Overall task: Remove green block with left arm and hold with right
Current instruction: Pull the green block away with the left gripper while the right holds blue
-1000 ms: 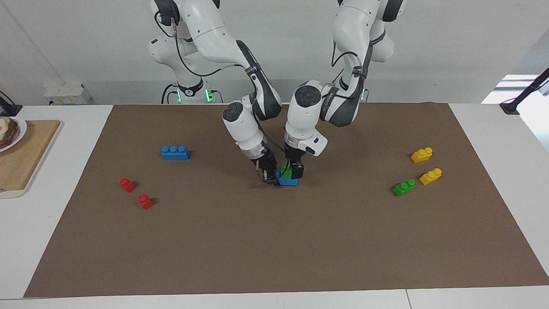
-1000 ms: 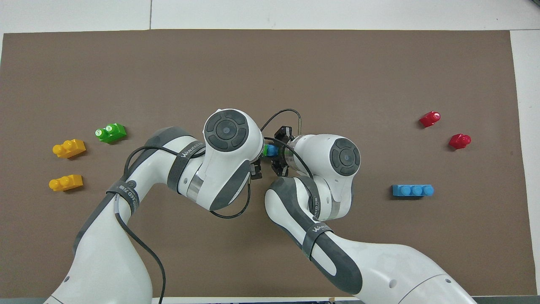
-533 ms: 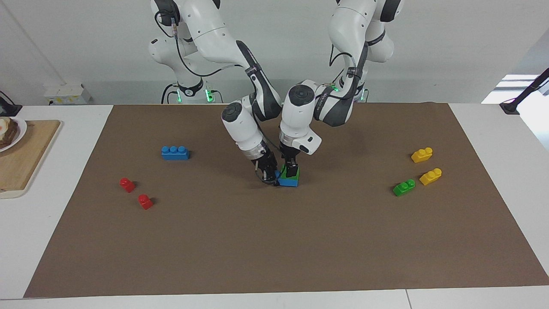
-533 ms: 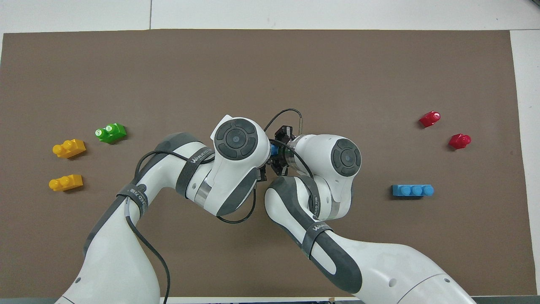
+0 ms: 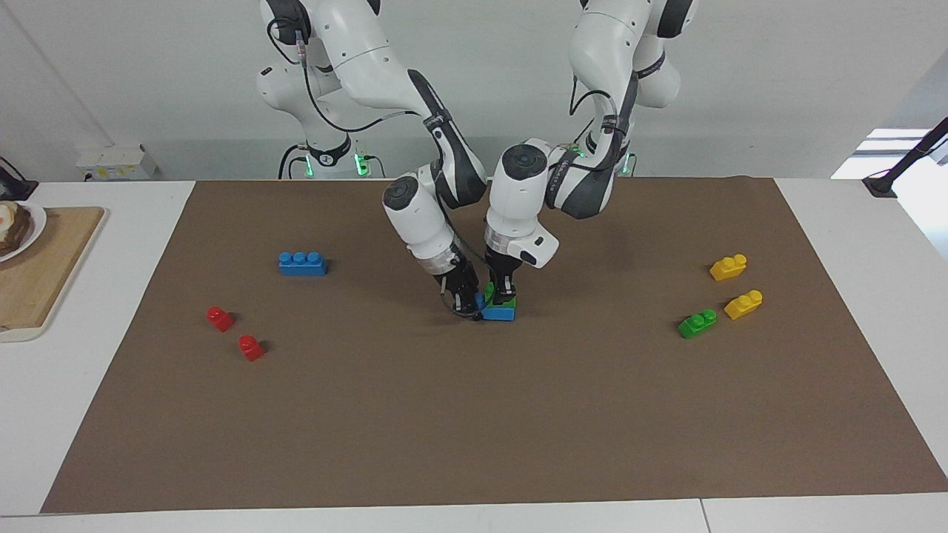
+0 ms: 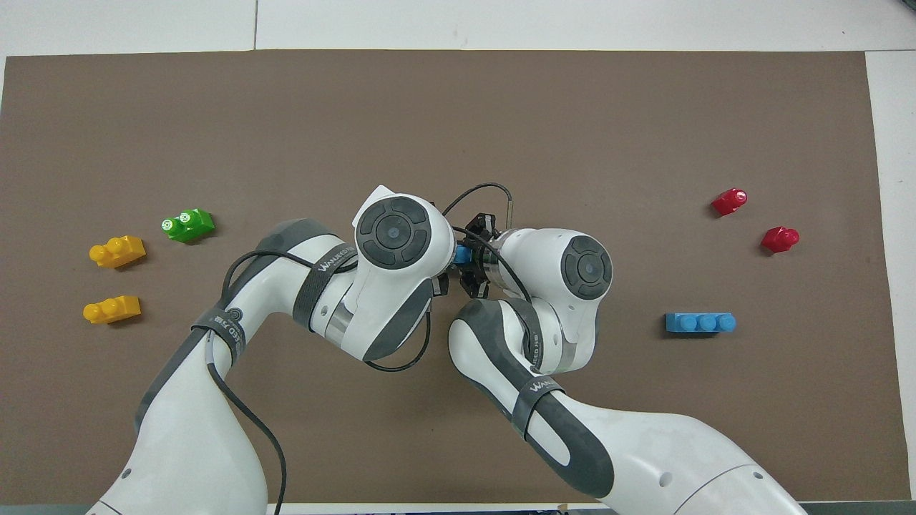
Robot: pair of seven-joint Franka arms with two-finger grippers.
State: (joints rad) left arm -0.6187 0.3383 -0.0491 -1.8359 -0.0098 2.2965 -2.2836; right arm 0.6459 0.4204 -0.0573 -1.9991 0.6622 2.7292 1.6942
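A green block [image 5: 508, 302] sits on top of a blue brick [image 5: 498, 314] at the middle of the brown mat. My left gripper [image 5: 503, 292] points straight down and is closing on the green block. My right gripper [image 5: 469, 304] comes in at a slant and is shut on the end of the blue brick that faces the right arm's end of the table. In the overhead view the left hand hides the green block. Only a bit of the blue brick [image 6: 463, 253] shows there, beside the right gripper [image 6: 473, 260].
A second green block [image 5: 697, 323] and two yellow bricks [image 5: 728, 266] [image 5: 743, 304] lie toward the left arm's end. A loose blue brick [image 5: 302, 263] and two red bricks [image 5: 219, 317] [image 5: 250, 347] lie toward the right arm's end. A wooden board [image 5: 44, 274] lies off the mat.
My left gripper has shifted toward the right gripper, settled over the green block and begun to close on it. The right gripper has stayed on the blue brick.
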